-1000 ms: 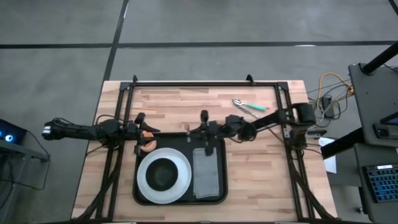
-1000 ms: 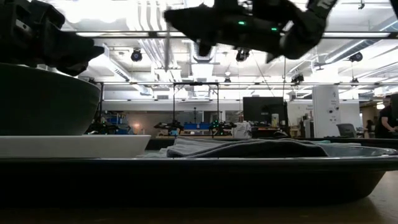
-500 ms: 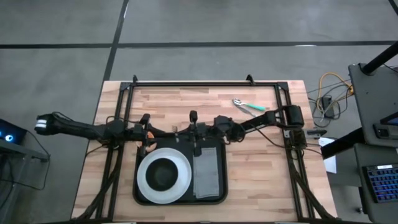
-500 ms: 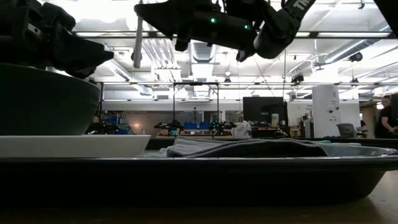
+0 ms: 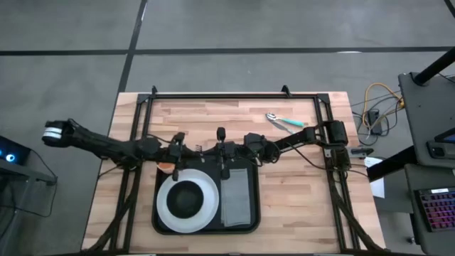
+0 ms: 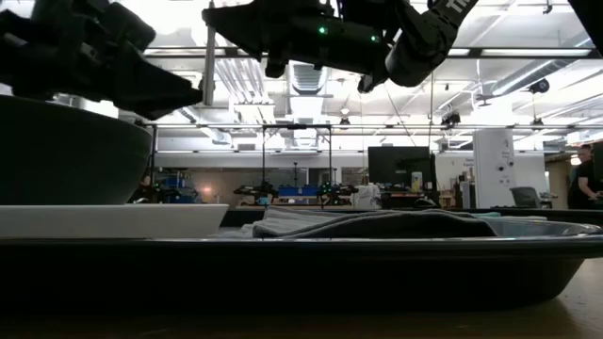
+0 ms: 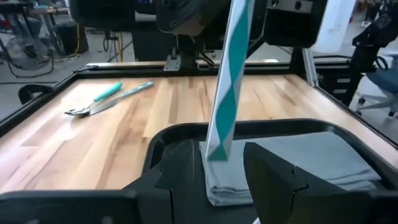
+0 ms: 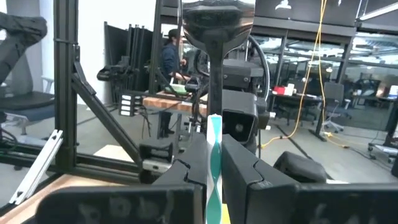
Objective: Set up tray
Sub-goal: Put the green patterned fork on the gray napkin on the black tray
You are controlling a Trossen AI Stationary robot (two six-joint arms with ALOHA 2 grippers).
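Observation:
The black tray lies in the middle of the table. It carries a white plate with a dark bowl on it, and a folded grey cloth beside them. My right gripper hangs over the tray's far edge, shut on a spoon with a teal-and-white striped handle. My left gripper is open just to the left of it, level with the handle's lower end, which floats beyond its fingers without touching them. My right gripper pinches the spoon's striped handle between its two fingers, which reach in level from the table's right and lie across it. The spoon stands nearly upright and lifted clear, with its metal bowl up. Its handle end hangs free above the cloth.
A metal utensil with a teal handle lies on the bare wood toward the far right of the table. A black frame borders the table's far side. People and workbenches show in the room behind.
My right gripper has moved with the spoon toward the table's left, along the tray's far edge, then held still. My left gripper has travelled right from beside the plate toward the spoon, its arm stretching out further.

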